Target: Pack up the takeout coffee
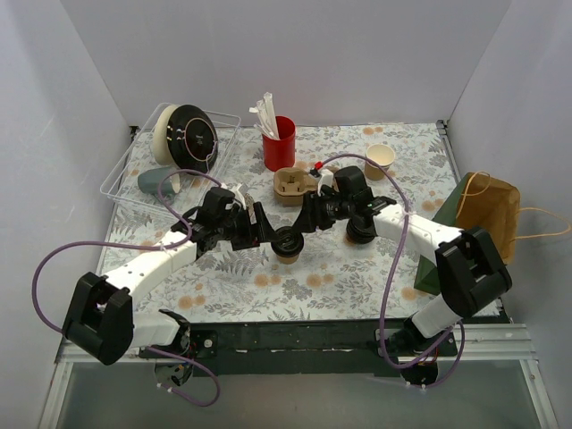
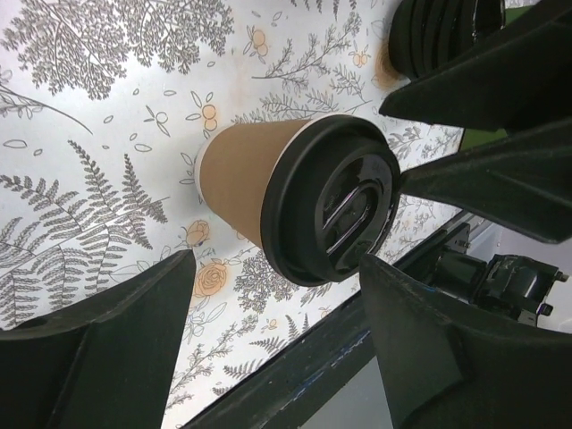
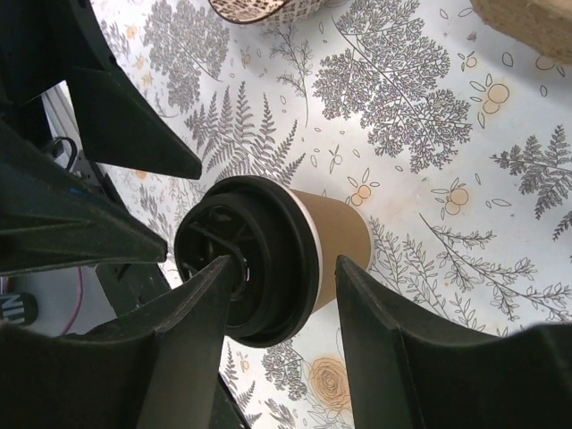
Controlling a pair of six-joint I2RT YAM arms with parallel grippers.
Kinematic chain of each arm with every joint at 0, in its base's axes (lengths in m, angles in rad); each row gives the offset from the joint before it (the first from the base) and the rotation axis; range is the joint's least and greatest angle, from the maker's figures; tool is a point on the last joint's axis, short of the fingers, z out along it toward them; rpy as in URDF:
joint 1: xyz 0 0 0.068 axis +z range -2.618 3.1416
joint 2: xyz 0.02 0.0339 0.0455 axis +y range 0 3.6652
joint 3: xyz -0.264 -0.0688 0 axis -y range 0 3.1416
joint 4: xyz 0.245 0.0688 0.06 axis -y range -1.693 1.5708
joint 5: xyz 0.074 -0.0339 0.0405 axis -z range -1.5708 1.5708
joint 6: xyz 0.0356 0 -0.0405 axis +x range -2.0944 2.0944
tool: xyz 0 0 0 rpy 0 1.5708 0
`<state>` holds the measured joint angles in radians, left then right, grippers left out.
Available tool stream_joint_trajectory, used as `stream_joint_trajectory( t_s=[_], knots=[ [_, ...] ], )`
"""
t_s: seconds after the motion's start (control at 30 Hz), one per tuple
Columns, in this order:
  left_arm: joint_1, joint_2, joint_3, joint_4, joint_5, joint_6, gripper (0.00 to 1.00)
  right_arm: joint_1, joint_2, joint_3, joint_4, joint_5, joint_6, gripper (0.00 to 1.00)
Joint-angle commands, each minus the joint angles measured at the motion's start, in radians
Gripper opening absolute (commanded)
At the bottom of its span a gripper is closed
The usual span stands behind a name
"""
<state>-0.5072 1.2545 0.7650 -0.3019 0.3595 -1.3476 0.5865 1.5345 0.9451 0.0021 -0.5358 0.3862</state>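
Floral table [image 1: 357, 277], left fingers [image 2: 98, 357], right fingers [image 3: 402, 357] open beside takeout coffee [image 2: 295, 197]

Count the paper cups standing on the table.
2: the brown kraft paper cup with black plastic lid at the centre, and the pale tan lidless paper cup at the far right. Others may be hidden.

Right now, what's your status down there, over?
Left gripper open, straddling the takeout coffee. Right gripper at its lid, grip unclear. Coffee upright, lidded. Black lid stack nearby.
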Motion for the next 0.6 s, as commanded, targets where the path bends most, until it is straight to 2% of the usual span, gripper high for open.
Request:
stream_joint_trajectory(
  t_s=[0.0,0.17,0.27,0.57],
  knots=[
    [-0.013,-0.015,-0.023,0.027,0.029,-0.022,0.72,-0.016,0.045,0.084,-0.089,-0.064,-0.092,0.57],
    [-0.016,0.009,-0.016,0.043,0.021,-0.012,0.72,-0.034,0.078,0.1,-0.091,-0.115,-0.107,0.57],
    [-0.016,0.028,-0.007,0.043,-0.004,-0.001,0.71,-0.037,0.093,0.09,-0.088,-0.128,-0.112,0.54],
    [-0.016,0.088,0.01,0.035,-0.043,0.018,0.59,-0.043,0.084,-0.034,0.041,-0.156,-0.04,0.46]
  ],
)
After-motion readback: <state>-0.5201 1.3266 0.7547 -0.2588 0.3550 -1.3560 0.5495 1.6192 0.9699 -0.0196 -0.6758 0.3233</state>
